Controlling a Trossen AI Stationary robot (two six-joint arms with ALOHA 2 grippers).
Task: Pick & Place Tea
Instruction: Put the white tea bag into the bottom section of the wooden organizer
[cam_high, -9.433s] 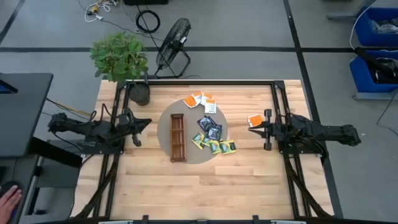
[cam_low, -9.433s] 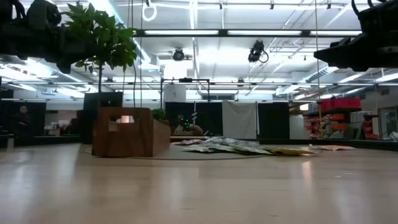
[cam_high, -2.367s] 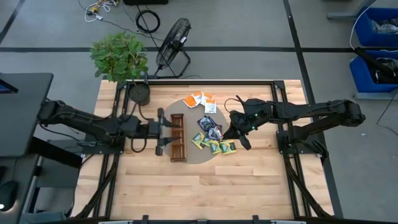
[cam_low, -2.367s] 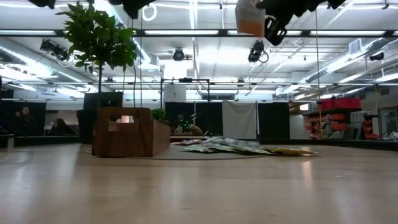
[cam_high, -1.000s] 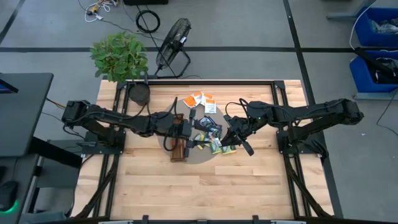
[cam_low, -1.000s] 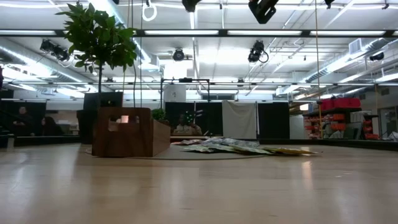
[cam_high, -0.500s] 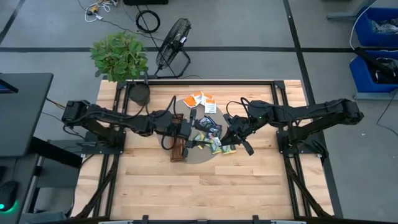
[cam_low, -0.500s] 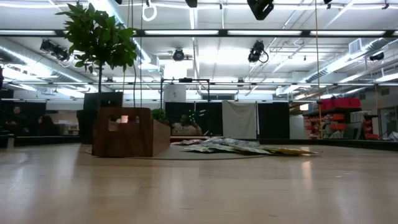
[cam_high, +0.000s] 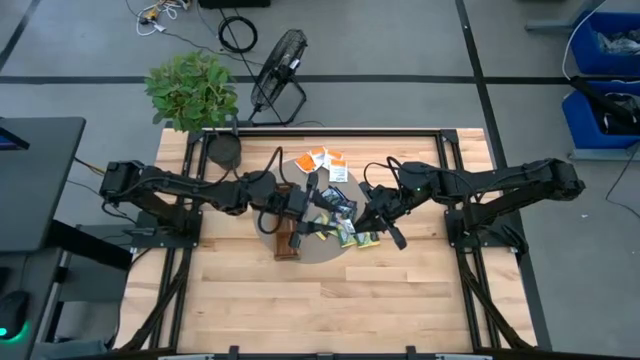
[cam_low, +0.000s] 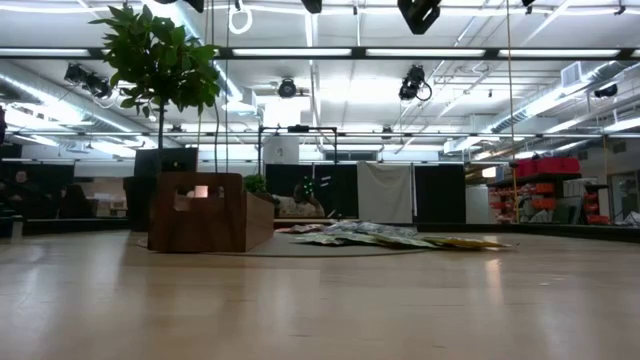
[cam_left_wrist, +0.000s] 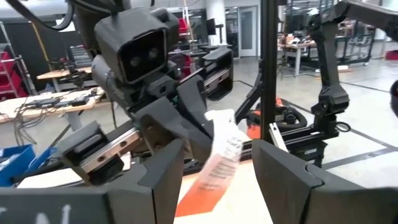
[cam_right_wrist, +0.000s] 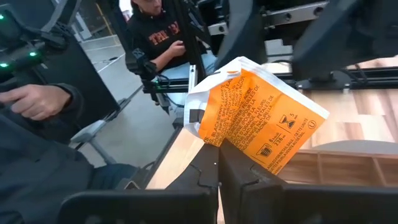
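- High view: both arms reach in over the round grey mat (cam_high: 262, 205) at the middle of the worktop (cam_high: 330, 300). The left end effector (cam_high: 316, 205) hangs above the space between the wooden tray (cam_high: 285, 238) and the loose tea sachets (cam_high: 345, 225); the right end effector (cam_high: 368, 212) faces it from the pile's other side. They stand near each other, likely for a hand-over in the air. More orange sachets (cam_high: 322, 160) lie at the mat's far edge.
- Low view: the tray (cam_low: 205, 212) stands on the mat and the sachets (cam_low: 385, 236) lie flat beside it. Only dark arm parts show at the top edge, so both end effectors are well clear of the surface.
- Left wrist view: the left end effector (cam_left_wrist: 219, 165) has its fingers (cam_left_wrist: 281, 171) spread wide and empty, with the orange-and-white sachet (cam_left_wrist: 217, 163) in the gap between them, held by the right end effector (cam_left_wrist: 186, 127) opposite. Judged ready to receive.
- Right wrist view: the right end effector (cam_right_wrist: 219, 163) is pinched tight on the lower corner of the orange sachet (cam_right_wrist: 261, 121), so the packet stands up and presents a free edge. A person (cam_right_wrist: 165, 31) sits in the room beyond.
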